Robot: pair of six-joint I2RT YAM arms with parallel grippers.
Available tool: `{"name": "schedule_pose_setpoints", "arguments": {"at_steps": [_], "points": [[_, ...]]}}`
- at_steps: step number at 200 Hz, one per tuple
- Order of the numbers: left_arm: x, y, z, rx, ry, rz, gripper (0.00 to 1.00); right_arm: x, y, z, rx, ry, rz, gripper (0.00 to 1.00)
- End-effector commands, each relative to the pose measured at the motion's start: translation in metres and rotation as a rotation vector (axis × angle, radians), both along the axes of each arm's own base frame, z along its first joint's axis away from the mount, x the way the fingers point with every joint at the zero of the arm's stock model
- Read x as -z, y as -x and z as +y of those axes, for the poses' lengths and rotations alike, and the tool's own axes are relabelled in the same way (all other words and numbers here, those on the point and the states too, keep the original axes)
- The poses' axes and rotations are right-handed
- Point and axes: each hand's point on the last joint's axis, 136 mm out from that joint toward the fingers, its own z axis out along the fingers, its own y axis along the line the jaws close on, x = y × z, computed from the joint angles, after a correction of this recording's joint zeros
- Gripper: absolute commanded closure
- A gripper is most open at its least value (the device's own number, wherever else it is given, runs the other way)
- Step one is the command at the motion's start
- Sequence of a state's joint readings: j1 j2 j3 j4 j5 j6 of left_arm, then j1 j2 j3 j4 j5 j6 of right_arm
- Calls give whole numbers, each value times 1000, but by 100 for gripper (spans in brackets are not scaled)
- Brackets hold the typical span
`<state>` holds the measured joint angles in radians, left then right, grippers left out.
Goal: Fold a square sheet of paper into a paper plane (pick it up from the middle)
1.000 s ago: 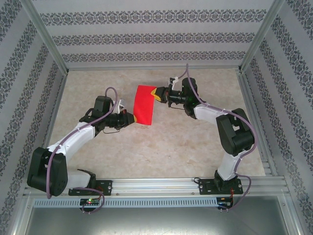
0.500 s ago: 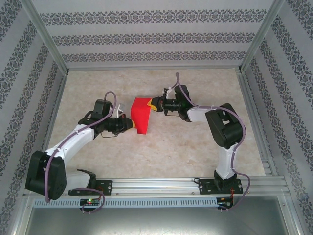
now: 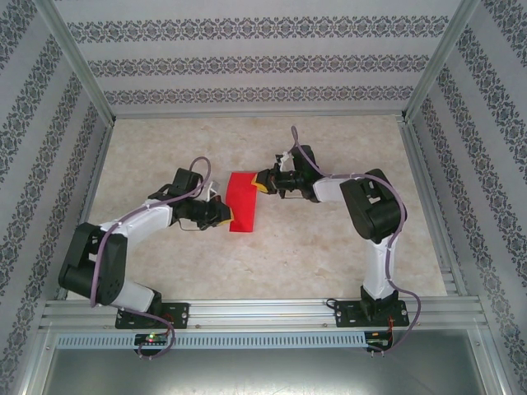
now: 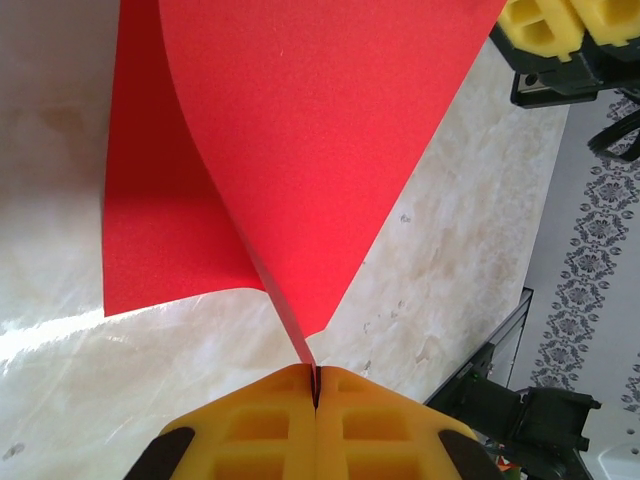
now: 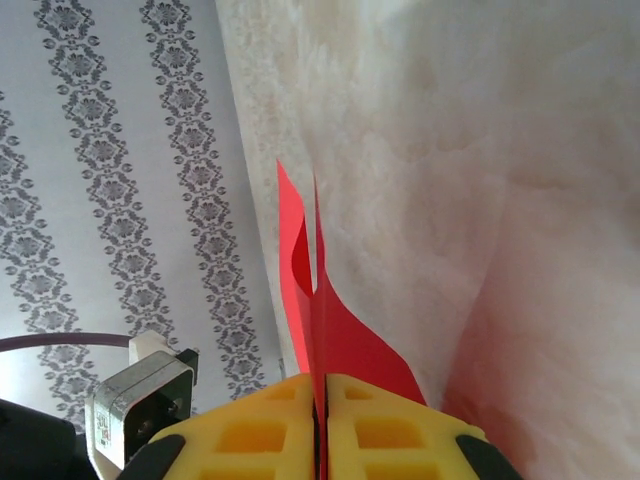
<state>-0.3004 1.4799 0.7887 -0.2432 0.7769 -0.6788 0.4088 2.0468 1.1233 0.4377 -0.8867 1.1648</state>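
Had the square sheet of paper [image 3: 241, 204] strung btwn both arms, low over the counter [image 3: 329, 247]. Couldn't tell from the top cam whether its lower edge touched down.

Left fingers [image 4: 290, 400] were together, clamped on the sheet. In the left wrist cam the red came straight out of the seam btwn the pads. One layer fanned up ahead of the tips and the other curled off to their left, w/ its free edge lying by the counter.

Right fingers [image 5: 285, 410] were pinched on the opposite side. The right wrist cam showed two red layers coming out of the slit btwn the pads w/ no gap I could see, so I read that as clamped too.

Step in hand, as I judged it: the first half-fold. The sheet was doubled over and bowed, w/ the two halves not yet flat on each other and no sharp centre crease.

Next move, IMO:
- Bring both pairs of tips level so the edges match.
- Lower the doubled sheet onto the counter.
- Let one side go and run it along the fold to press it, while the other side holds the layers from sliding.

Paper's thin, so any twist btwn the two grips would skew the crease.
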Motion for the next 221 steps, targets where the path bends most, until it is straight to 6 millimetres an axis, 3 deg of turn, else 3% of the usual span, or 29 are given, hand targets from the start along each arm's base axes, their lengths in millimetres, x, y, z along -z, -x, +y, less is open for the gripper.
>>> {"name": "schedule_pose_setpoints", "arguments": {"at_steps": [1, 70, 137, 151, 170, 187, 221], "points": [[-4, -14, -13, 20, 9, -38, 96, 12, 0, -6, -48, 96, -49, 87], [16, -22, -24, 18, -5, 1, 96, 34, 1, -29, -105, 370, -100, 67], [28, -20, -27, 13, -15, 24, 96, 29, 5, -75, -109, 666, -164, 51], [29, -20, -28, 14, -14, 25, 96, 21, 6, -81, -97, 682, -184, 48], [30, -19, -29, 16, -14, 29, 96, 10, 11, -81, -80, 655, -201, 49], [30, -19, -30, 21, -15, 29, 96, -2, 15, -67, -68, 556, -218, 52], [32, -20, -32, 25, -15, 30, 96, 2, 20, -36, -94, 442, -200, 75]]}}
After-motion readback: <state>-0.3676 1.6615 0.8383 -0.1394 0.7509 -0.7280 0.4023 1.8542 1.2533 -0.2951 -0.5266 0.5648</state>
